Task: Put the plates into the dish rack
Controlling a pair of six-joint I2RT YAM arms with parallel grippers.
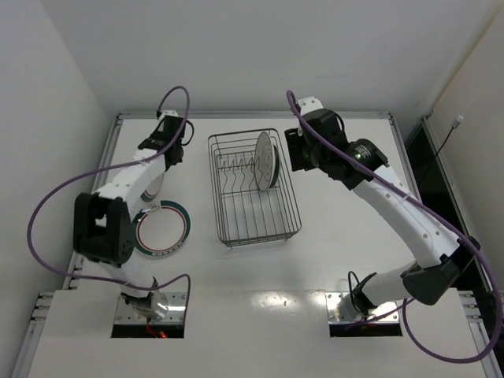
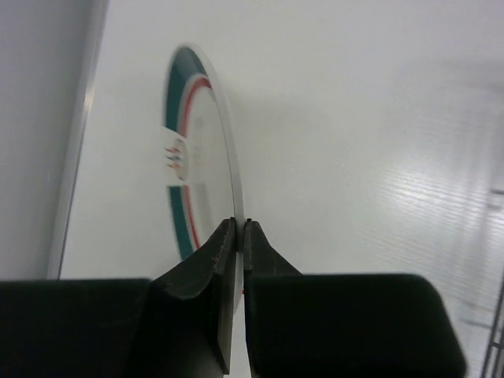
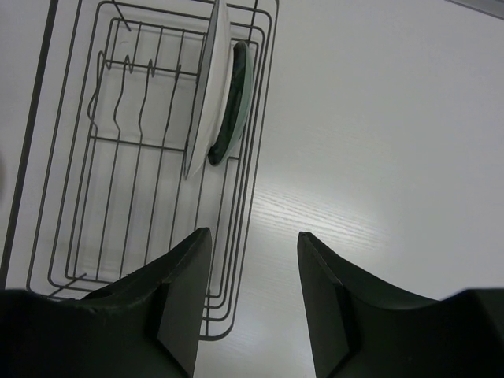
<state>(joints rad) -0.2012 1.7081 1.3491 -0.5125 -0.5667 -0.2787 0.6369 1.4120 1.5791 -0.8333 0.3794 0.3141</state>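
Left end effector (image 2: 239, 224) pinches banded plate (image 2: 201, 142) by its rim; carry it edge-on to dish rack (image 1: 252, 213) rightward. Right end effector (image 3: 253, 236) released.

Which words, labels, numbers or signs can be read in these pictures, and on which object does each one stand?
No text can be read anywhere.
The flat banded plate: pale marks on its teal rim, too small to read.
The held banded plate: small red-and-green centre mark, blurred, no letters discernible.
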